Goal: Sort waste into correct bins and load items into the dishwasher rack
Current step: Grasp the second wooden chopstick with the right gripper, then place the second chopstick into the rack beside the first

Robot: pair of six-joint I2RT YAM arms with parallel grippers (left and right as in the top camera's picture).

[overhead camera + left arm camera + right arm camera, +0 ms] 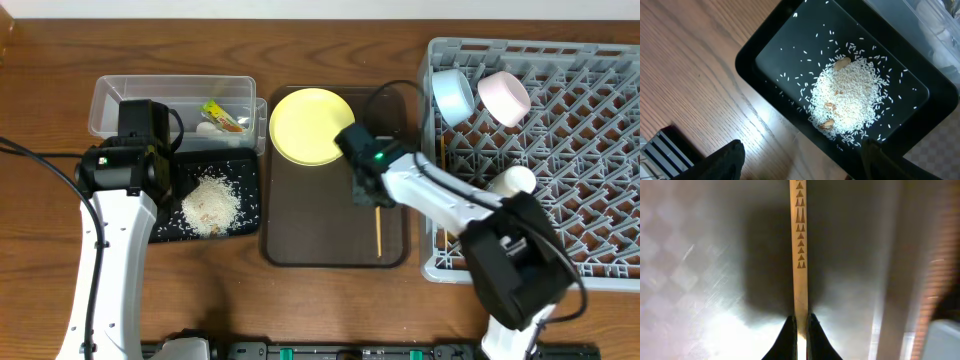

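Your right tool [801, 324] pinches the chopstick [800, 245] in the brown tray [700, 255]; your left tool [802, 162] hangs open over the black tray [790, 45].

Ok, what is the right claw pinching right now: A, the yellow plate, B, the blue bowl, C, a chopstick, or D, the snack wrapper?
C: the right wrist view shows the right claw with both fingers closed against a thin wooden chopstick that lies on the brown tray.
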